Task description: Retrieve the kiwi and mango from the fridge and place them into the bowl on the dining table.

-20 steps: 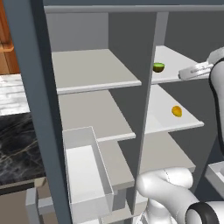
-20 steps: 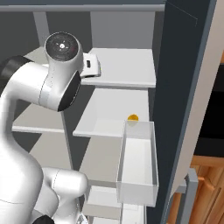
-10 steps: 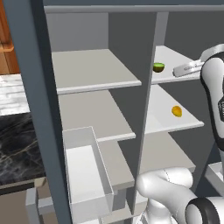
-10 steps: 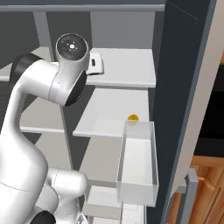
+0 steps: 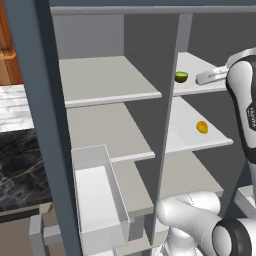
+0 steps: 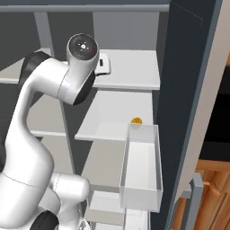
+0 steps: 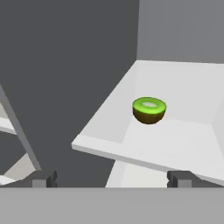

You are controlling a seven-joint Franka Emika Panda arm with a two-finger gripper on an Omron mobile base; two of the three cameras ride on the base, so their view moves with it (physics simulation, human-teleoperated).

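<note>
The fridge [image 5: 35,100] stands open in front of me. A kiwi [image 5: 181,76] [image 7: 149,110], cut face up, lies on the upper right shelf [image 5: 200,62]. One shelf lower rests the yellow-orange mango [image 5: 201,127] [image 6: 136,121]. My gripper [image 5: 200,78] [image 7: 113,179] hovers at the level of the upper shelf, just short of its front edge, pointing at the kiwi. It is open, with nothing between its fingertips [image 7: 43,178]. The bowl and the dining table are out of view.
A white door bin [image 5: 95,195] [image 6: 141,166] juts out at mid height. A grey divider [image 5: 167,125] splits the shelves into left and right halves. Black marble counter [image 5: 17,170] shows left of the fridge. My own arm [image 6: 49,103] rises close to the shelves.
The hand has crept a little closer to the kiwi, and the upper arm has swung further into both base views. The jaws stayed open; the fruits have not moved.
</note>
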